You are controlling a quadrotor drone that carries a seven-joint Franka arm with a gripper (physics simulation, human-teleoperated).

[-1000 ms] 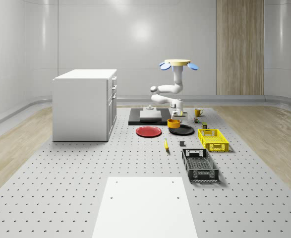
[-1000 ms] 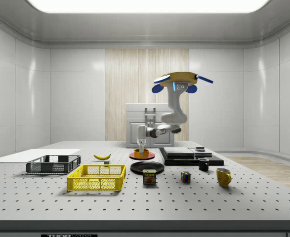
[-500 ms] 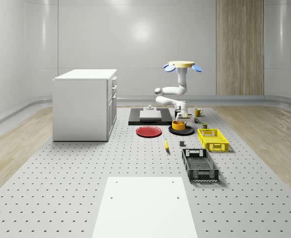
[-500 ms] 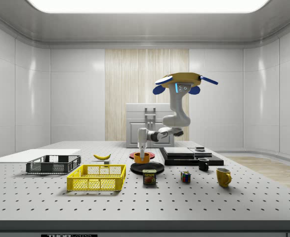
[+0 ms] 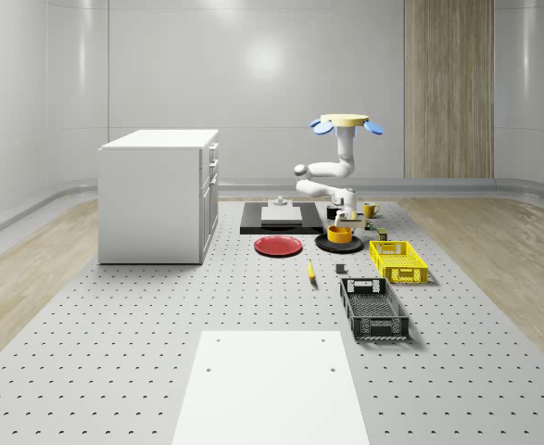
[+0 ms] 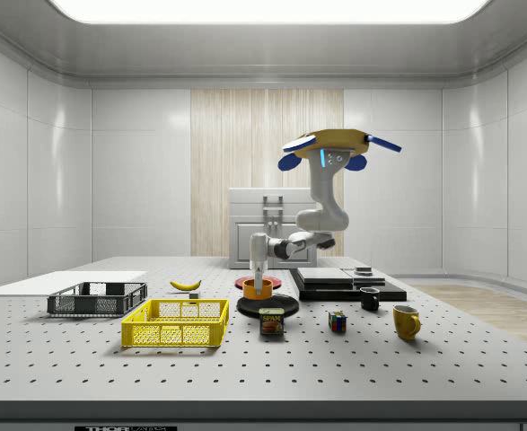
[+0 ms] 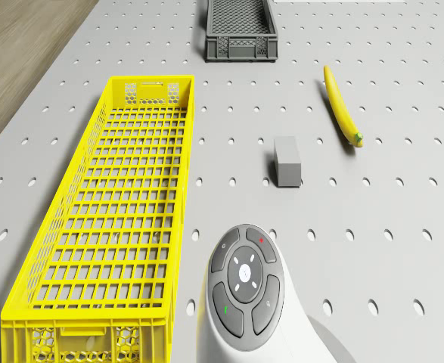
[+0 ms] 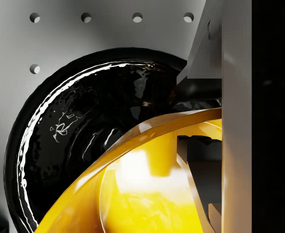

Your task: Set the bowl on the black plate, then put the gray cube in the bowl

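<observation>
The orange bowl (image 5: pixel 342 235) hangs low over the black plate (image 5: pixel 339 246); I cannot tell if they touch. My gripper (image 5: pixel 343 222) points straight down and is shut on the bowl's rim. From the side, the gripper (image 6: pixel 259 278) stands above the bowl (image 6: pixel 260 290) and the plate (image 6: pixel 267 304). At the wrist, one finger (image 8: pixel 237 97) stands beside the bowl (image 8: pixel 147 194), with the glossy plate (image 8: pixel 74 136) beneath. The gray cube (image 7: pixel 287 161) lies on the table between the banana (image 7: pixel 341 106) and the yellow basket (image 7: pixel 116 212). The drone (image 5: pixel 350 122) hovers above the plate area.
A red plate (image 5: pixel 279 246) lies beside the black one. The dark crate (image 5: pixel 373 308), a white cabinet (image 5: pixel 160 195) and a black platform (image 5: pixel 273 218) stand around. A spam can (image 6: pixel 272 321), Rubik's cube (image 6: pixel 337 321) and two mugs (image 6: pixel 406 321) sit near the plate.
Drone, arm and held bowl have shifted toward the whole-scene view's right, from the plate's near-left edge to over its middle. The bowl now sits lower, close to the plate.
</observation>
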